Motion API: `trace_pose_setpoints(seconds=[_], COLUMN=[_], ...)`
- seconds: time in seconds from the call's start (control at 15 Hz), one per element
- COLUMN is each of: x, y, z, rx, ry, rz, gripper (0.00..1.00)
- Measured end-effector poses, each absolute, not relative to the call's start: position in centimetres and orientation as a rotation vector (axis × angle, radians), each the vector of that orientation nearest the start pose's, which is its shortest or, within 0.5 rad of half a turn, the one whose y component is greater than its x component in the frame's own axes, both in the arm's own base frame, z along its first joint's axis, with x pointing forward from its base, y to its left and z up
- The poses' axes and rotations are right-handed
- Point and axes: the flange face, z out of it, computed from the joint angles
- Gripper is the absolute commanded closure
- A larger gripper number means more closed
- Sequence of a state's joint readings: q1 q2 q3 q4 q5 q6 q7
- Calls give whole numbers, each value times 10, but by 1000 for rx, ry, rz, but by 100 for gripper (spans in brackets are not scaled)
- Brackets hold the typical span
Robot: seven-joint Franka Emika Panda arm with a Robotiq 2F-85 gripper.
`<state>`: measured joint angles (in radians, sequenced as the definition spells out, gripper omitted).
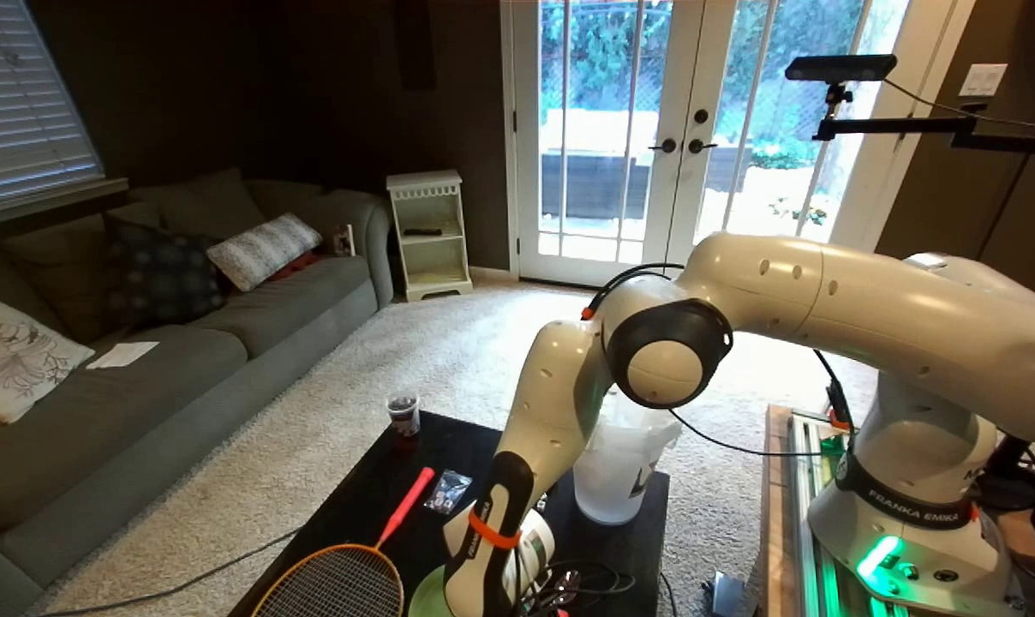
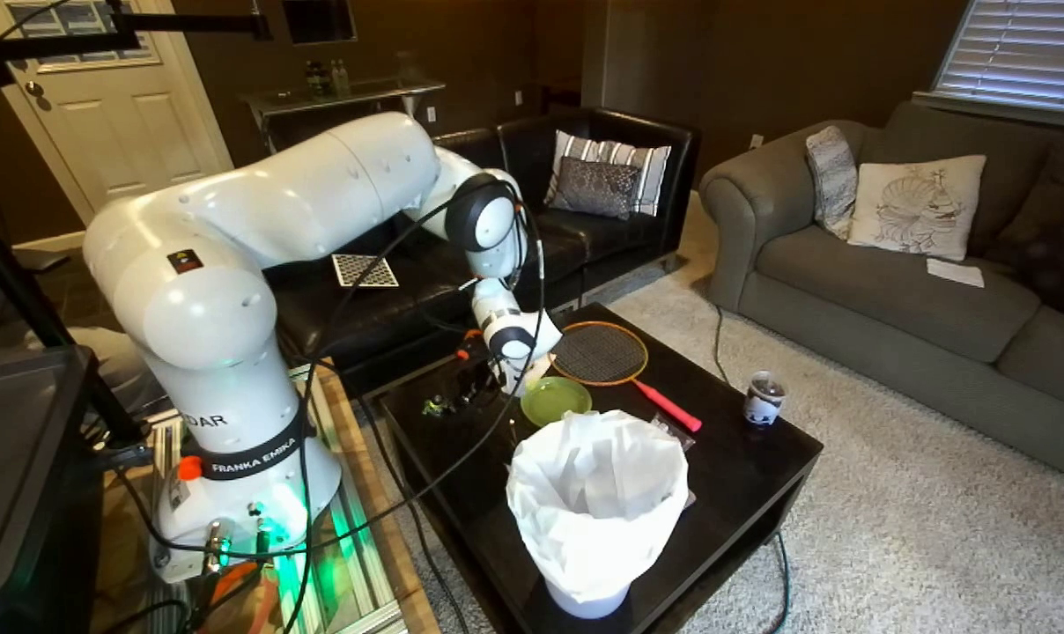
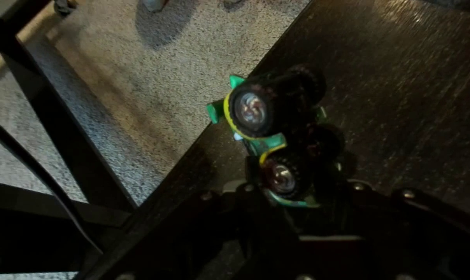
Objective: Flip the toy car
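Observation:
The toy car, green and yellow with black wheels, shows large in the wrist view. Its wheels and dark underside face the camera. My gripper is shut on the near end of the car, with one finger on each side; the right-hand finger is lost in shadow. Whether the car touches the table below cannot be told. In an exterior view, small green bits of the toy car show beside the dark gripper, low over the table's near-sofa end.
The black table carries a green plate close to the gripper, a racket, a lined white bin and a cup. A table edge runs just beside the car. Loose cables hang around the wrist.

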<state>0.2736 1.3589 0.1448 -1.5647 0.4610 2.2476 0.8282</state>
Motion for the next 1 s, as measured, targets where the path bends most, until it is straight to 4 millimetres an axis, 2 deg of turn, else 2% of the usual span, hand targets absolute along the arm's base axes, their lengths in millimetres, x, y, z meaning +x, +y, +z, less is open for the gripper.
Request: trace_pose_setpoints(seconds=[0.53, 1.0], x=[440, 445], y=[236, 231], z=[-164, -180], rx=[-2782, -2991], ry=[1725, 2048], rz=[1435, 1392], gripper=[86, 86])
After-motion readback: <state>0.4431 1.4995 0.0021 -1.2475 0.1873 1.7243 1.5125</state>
